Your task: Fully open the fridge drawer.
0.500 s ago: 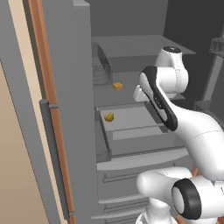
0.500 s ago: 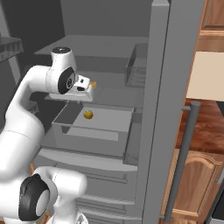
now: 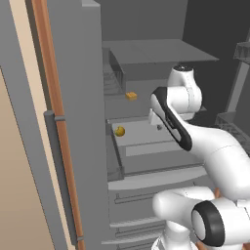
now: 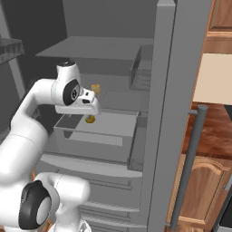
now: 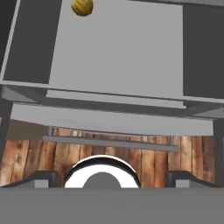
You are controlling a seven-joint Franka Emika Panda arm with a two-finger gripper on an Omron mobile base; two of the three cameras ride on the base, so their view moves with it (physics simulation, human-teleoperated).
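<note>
The fridge drawer [image 3: 146, 146] stands pulled out of the open fridge, its light-grey floor bare except for a small yellow round fruit [image 3: 119, 131] near the back. The drawer [image 4: 108, 129] has a pale curved front lip at its near end. My gripper [image 4: 90, 111] hangs just above the drawer's back part, close to the fruit [image 4: 90, 119]. In the hand view the drawer [image 5: 118, 52] lies below, with the fruit [image 5: 82, 6] at the top edge. The gripper [image 5: 112, 177] is open, its fingertips [image 5: 41, 177] wide apart and holding nothing.
An orange block [image 3: 131, 95] lies on the shelf above the drawer, beside a wire basket [image 4: 142, 72]. Narrower drawer fronts with bar handles [image 3: 141, 197] sit below. The open fridge door [image 3: 53, 146] stands on the left, and wooden cabinets [image 4: 204, 190] on the right.
The hand has come down and back a little, from near the orange block's shelf to just over the drawer. The drawer looks unmoved, but the fruit has shifted slightly to the left.
</note>
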